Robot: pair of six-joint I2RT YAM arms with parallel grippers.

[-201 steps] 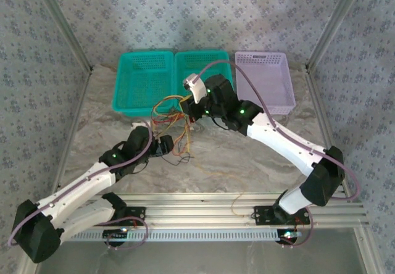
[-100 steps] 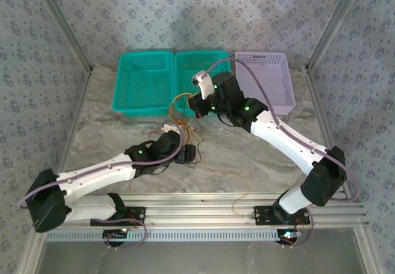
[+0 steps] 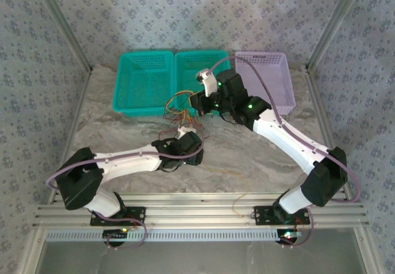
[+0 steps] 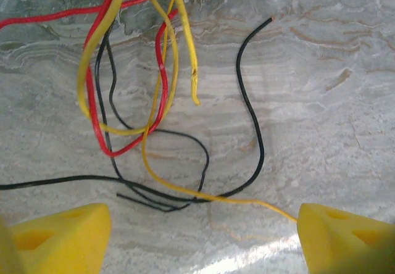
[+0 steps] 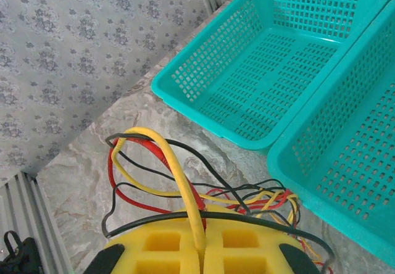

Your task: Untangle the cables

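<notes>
- My right gripper (image 5: 202, 249) is closed, with a yellow strand of the cables (image 5: 179, 175) pinched between its pads.
- The tangle hangs from it down to the counter (image 3: 247, 163), just in front of the two teal baskets (image 3: 143, 83) at the far edge.
- My left gripper (image 4: 203, 231) stands wide open and holds nothing. It is poised over loose red, yellow and black strands on the marble.
</notes>
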